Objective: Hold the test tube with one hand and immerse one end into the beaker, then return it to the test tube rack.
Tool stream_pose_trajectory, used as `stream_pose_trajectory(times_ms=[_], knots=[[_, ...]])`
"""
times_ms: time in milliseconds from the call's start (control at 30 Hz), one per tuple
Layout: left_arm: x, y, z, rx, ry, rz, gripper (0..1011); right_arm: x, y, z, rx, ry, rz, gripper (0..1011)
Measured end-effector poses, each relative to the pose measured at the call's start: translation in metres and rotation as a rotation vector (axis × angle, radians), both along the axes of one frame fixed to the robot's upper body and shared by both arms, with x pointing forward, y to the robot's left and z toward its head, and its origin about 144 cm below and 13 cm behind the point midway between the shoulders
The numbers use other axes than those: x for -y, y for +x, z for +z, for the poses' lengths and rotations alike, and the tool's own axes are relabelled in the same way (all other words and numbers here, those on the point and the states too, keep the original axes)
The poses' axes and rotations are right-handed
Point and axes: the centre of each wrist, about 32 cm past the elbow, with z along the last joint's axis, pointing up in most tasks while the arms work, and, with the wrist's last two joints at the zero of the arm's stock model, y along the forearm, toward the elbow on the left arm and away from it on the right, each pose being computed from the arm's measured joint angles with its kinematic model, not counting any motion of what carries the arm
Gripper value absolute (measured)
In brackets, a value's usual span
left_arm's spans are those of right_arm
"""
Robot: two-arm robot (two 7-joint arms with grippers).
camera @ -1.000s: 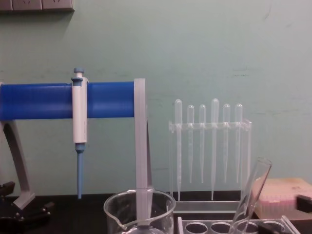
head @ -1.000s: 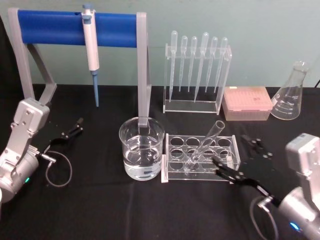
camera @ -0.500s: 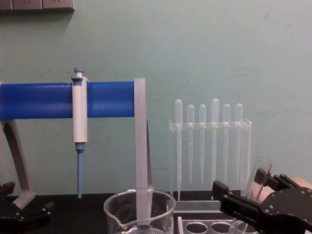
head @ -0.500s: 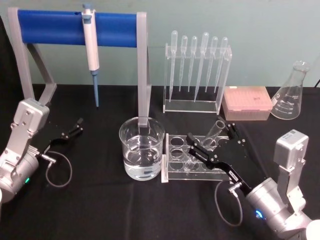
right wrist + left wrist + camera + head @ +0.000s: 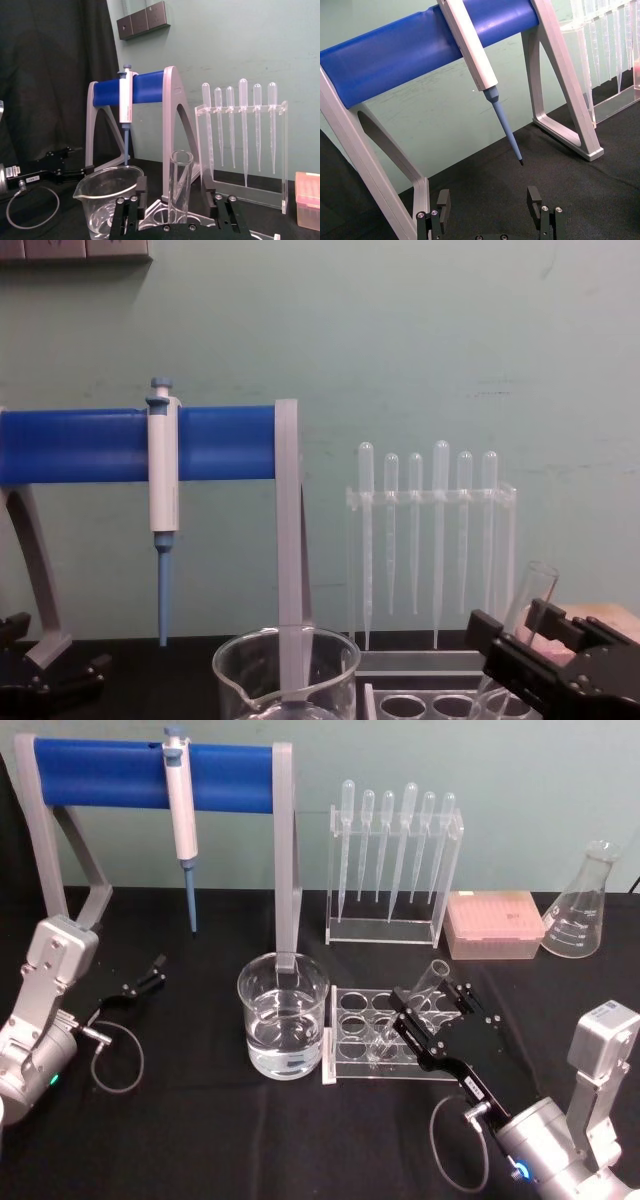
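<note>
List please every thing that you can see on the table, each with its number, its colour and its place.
test tube: one, clear, leaning in the rack
test tube rack: one, clear, just right of the beaker
beaker: one, clear, holding clear liquid, middle of the table
pipette stand: one, blue bar on grey legs, back left
white-and-blue pipette: one, hanging on the stand
plastic pipettes: six, translucent, in a clear holder at the back
tip box: one, pink, back right
conical flask: one, clear, far right
table: one, black surface
left gripper: black, open, low at the left near the stand
right gripper: black, open, its fingers either side of the test tube
</note>
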Motion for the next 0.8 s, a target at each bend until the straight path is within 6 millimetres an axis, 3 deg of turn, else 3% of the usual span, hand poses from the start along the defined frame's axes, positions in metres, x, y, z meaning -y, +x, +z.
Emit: stream_pose_trajectory(times_ms=[467, 800], knots=[[0.0, 0.0, 0.0, 0.0, 0.0, 0.0, 1000, -0.001, -0.002, 0.0, -0.002, 0.01, 0.006, 251], [0.0, 0.0, 0.0, 0.0, 0.0, 0.0, 1000, 0.0, 0.0, 0.012, 0.038, 0.003, 0.002, 223]])
